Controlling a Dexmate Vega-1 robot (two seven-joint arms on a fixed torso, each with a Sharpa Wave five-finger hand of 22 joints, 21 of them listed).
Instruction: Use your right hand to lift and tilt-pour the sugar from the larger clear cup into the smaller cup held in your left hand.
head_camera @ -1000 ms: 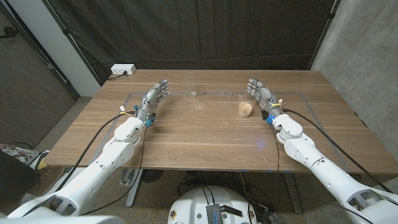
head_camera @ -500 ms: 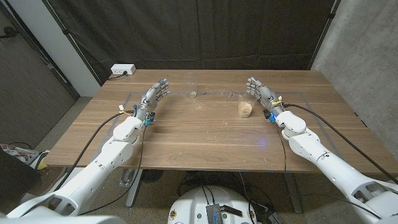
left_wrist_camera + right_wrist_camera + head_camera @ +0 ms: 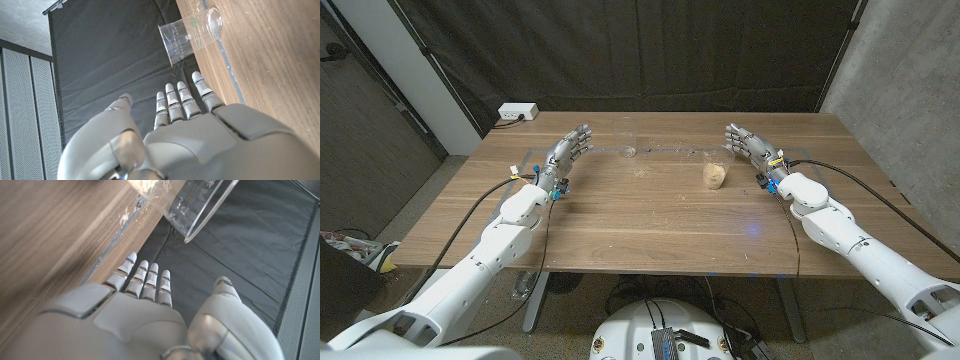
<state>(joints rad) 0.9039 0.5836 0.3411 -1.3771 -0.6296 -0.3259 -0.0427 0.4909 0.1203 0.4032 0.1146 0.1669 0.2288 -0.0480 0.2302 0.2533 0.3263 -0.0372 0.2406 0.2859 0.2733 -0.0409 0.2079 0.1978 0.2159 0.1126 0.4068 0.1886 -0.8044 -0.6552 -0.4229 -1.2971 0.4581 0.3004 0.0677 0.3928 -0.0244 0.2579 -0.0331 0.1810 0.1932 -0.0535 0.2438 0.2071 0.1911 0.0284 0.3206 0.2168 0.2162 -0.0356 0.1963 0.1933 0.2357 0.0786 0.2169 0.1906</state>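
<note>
The larger clear cup (image 3: 714, 174) stands right of the table's middle with tan sugar in its bottom; it also shows in the right wrist view (image 3: 198, 202). The smaller clear cup (image 3: 629, 143) stands farther back near the middle, and appears empty in the left wrist view (image 3: 191, 34). My left hand (image 3: 566, 157) waits to the left of the small cup, fingers stretched and apart, holding nothing. My right hand (image 3: 751, 148) is to the right of the sugar cup, apart from it, fingers also spread and empty.
A white power strip (image 3: 517, 112) lies at the table's far left corner. A pale tape outline (image 3: 670, 150) runs across the wooden table (image 3: 640, 215), with a few spilled grains along it. Black curtains hang behind.
My right arm has swung outward to the right, carrying the hand a little farther from the sugar cup. The left arm and both cups have stayed put.
</note>
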